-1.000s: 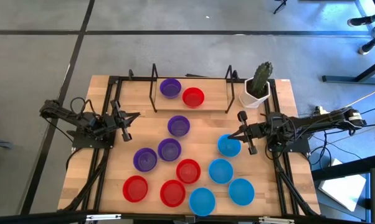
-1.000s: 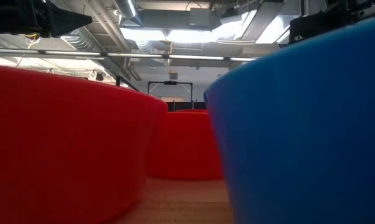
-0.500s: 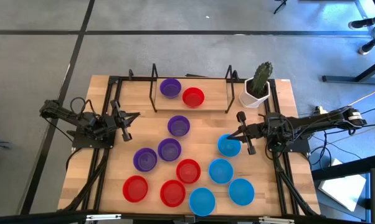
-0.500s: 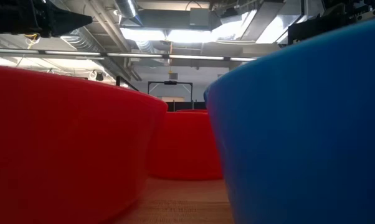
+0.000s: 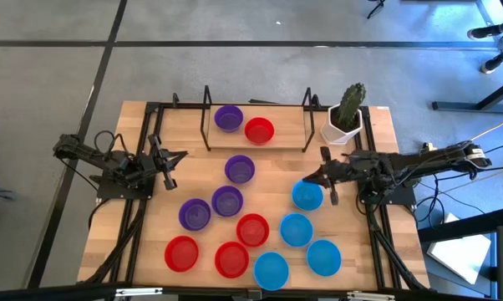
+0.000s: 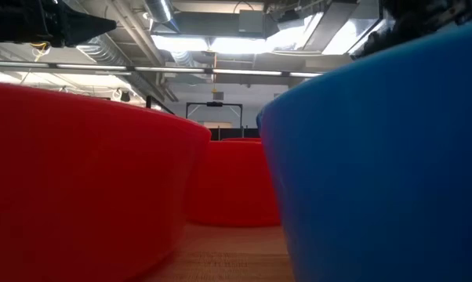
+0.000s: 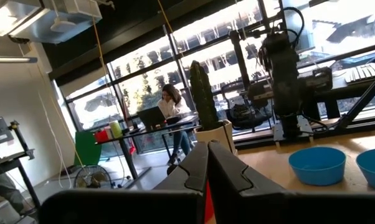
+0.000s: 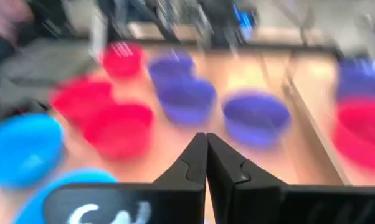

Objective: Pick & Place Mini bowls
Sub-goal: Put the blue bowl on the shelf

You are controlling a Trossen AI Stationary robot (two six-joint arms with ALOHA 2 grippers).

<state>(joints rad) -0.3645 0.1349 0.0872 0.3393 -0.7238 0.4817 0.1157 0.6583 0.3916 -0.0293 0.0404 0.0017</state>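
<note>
My right gripper (image 5: 314, 176), jaws shut and empty, had swung toward the cactus pot (image 5: 344, 127), above the nearest blue bowl (image 5: 307, 196). Left gripper (image 5: 173, 157) waited shut. The bowl lay ungrasped on the tabletop (image 5: 377, 155); no pick had begun.

Light wood table (image 5: 268, 171) sits on a grey floor. There's a cactus (image 5: 350, 104) in a white pot (image 5: 342, 130) at the far right corner, next to a black wire rack (image 5: 257, 117). A person (image 7: 172, 107) sits at a desk way back.
</note>
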